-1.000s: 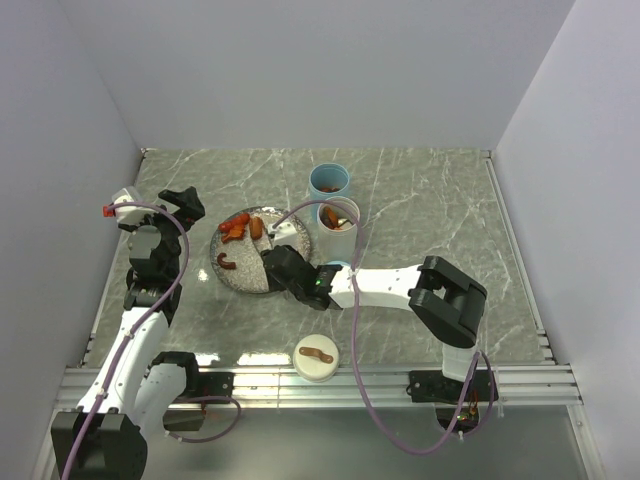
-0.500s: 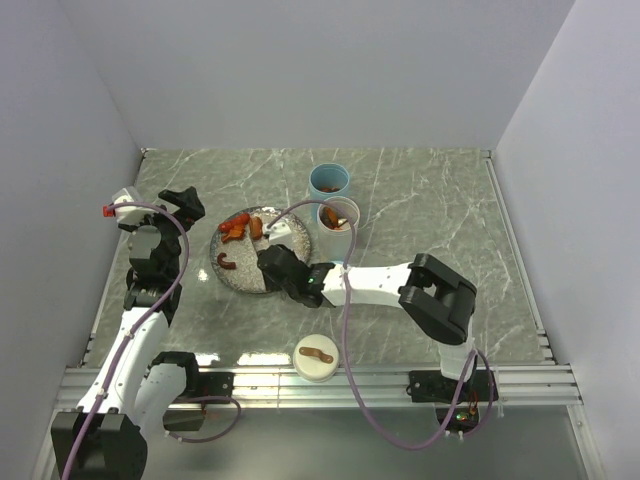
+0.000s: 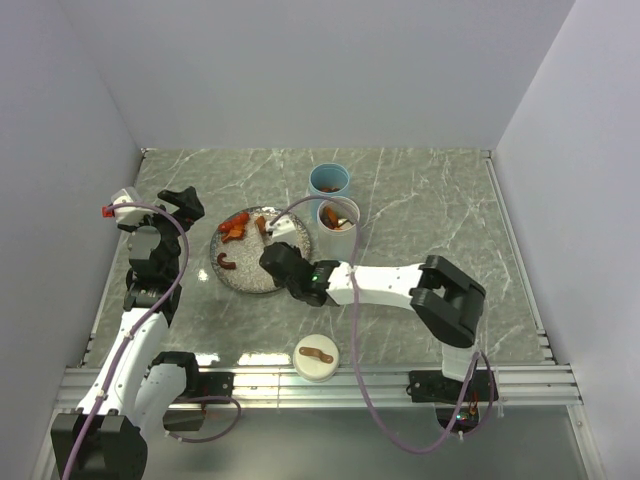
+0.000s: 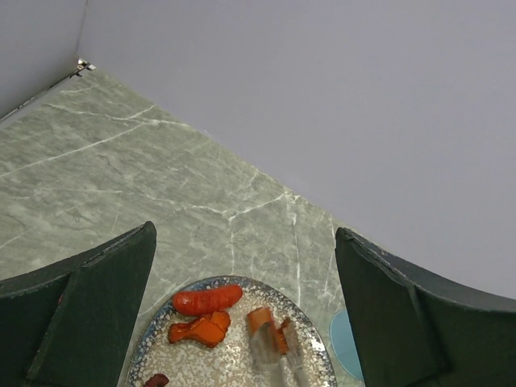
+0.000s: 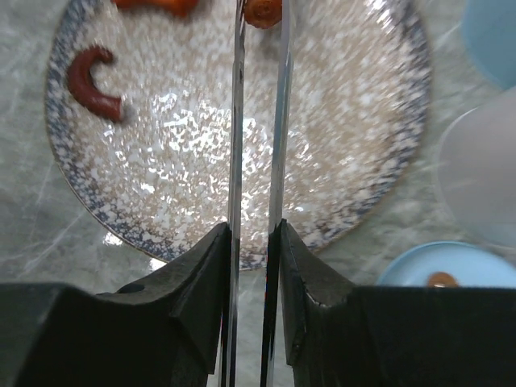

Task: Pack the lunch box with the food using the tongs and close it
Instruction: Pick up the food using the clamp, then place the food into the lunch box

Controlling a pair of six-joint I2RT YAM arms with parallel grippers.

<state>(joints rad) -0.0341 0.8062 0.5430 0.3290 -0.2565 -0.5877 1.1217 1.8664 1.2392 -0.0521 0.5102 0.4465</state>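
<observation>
Clamping the tongs (image 5: 236, 137), the right gripper (image 5: 251, 242) has its fingers closed on the two thin arms from either side, pressing them near together. From there the grey arms run straight ahead across the speckled plate (image 5: 379, 185) towards its far rim, their long axis in line with the gripper. The tips seem to bracket an orange piece (image 5: 263, 11) (only its near edge shows). A curved brown piece (image 5: 90, 79) lies apart on the plate. The left gripper (image 4: 242, 310) hangs spread wide and empty beside the plate, so the right arm is the nearer.
</observation>
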